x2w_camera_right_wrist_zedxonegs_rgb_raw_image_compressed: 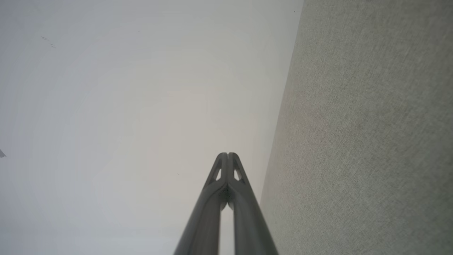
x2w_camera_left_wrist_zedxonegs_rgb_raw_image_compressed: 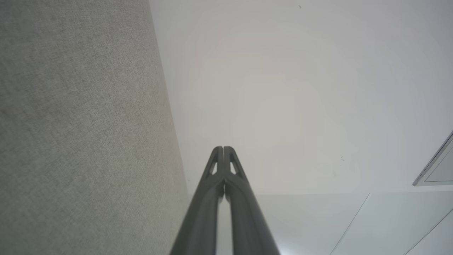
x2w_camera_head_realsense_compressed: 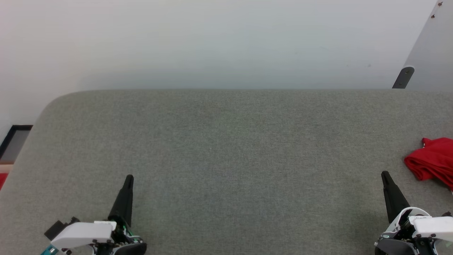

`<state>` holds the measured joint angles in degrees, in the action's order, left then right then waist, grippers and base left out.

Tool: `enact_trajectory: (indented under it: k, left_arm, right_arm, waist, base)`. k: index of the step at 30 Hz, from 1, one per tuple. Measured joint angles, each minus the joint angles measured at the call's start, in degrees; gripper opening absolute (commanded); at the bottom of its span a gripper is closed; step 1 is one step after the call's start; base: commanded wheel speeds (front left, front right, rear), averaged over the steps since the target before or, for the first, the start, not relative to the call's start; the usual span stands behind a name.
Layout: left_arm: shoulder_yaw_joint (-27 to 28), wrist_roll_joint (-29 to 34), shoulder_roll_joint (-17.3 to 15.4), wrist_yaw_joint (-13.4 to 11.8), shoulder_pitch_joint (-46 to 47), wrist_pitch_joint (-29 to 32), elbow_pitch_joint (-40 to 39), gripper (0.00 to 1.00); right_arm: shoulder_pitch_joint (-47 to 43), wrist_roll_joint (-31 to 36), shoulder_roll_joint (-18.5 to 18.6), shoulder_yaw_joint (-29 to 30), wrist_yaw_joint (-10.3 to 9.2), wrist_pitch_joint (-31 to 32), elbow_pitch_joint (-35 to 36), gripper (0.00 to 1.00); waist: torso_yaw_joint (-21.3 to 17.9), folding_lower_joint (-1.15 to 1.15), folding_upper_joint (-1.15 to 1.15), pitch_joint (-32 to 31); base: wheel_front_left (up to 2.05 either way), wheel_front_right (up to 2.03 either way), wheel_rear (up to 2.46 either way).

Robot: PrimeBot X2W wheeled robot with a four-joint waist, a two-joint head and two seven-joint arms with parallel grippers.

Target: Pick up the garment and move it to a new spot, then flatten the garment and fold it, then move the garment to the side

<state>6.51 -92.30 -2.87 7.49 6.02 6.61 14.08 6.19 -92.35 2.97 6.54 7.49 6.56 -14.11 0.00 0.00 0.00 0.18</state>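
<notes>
The garment (x2w_camera_head_realsense_compressed: 433,158) is a bunched heap of red cloth on the grey padded table (x2w_camera_head_realsense_compressed: 226,148), at the far right, partly cut off by the head view's edge. My right gripper (x2w_camera_head_realsense_compressed: 385,174) stands at the lower right, shut and holding nothing, its tip a short way left of and nearer than the heap. At the lower left my left gripper (x2w_camera_head_realsense_compressed: 129,177) is shut too, far from the cloth. Both wrist views look along closed fingers: the left gripper (x2w_camera_left_wrist_zedxonegs_rgb_raw_image_compressed: 223,148) and the right gripper (x2w_camera_right_wrist_zedxonegs_rgb_raw_image_compressed: 228,154) point past the table's edge toward a pale wall.
A pale wall (x2w_camera_head_realsense_compressed: 212,42) rises behind the table's far edge. A dark bracket (x2w_camera_head_realsense_compressed: 402,78) and a grey panel stand at the back right. A small red scrap (x2w_camera_head_realsense_compressed: 2,180) and a dark frame (x2w_camera_head_realsense_compressed: 14,140) lie beyond the table's left edge.
</notes>
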Motion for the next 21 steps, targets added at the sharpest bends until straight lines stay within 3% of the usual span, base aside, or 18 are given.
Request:
enact_trajectory:
  k: [21]
  left_arm:
    - [0.01,-0.01,0.00,0.00,0.00,0.00,0.00,0.00]
  right_arm:
    - [0.00,0.00,0.00,0.00,0.00,0.00,0.00,0.00]
  waist:
    - [0.00,0.00,0.00,0.00]
  base:
    - [0.00,0.00,0.00]
